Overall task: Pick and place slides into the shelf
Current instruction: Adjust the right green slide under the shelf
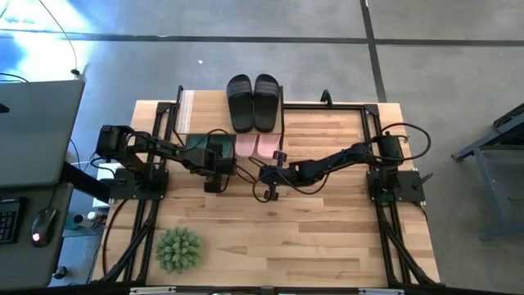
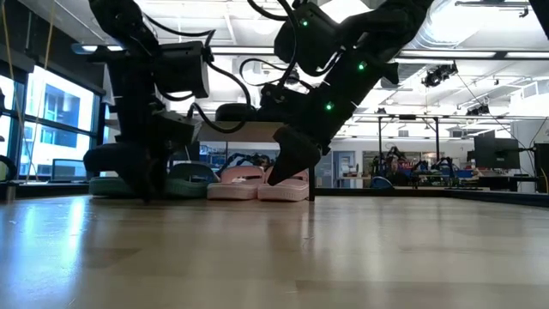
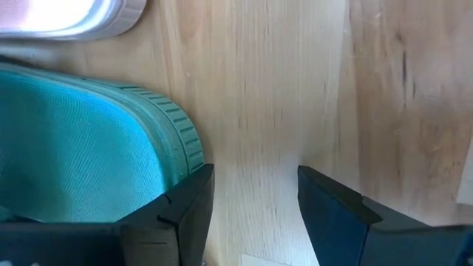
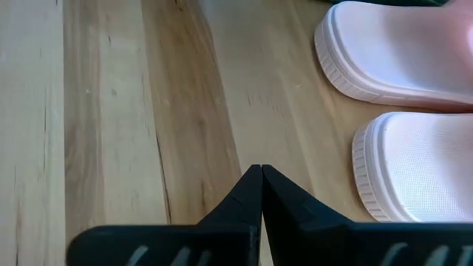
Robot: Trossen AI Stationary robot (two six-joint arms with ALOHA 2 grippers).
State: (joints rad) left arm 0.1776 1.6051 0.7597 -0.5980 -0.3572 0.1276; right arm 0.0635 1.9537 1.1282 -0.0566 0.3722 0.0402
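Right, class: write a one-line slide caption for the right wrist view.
Shut right gripper hovers over the wooden tabletop beside two pink rubber slide sandals.

No readable text, labels, brands or numbers anywhere

Two dark jointed arms trailing looping black cables.

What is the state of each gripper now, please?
Left gripper: open, holding nothing, beside the green slide.
Right gripper: closed, empty, near the pink slides.
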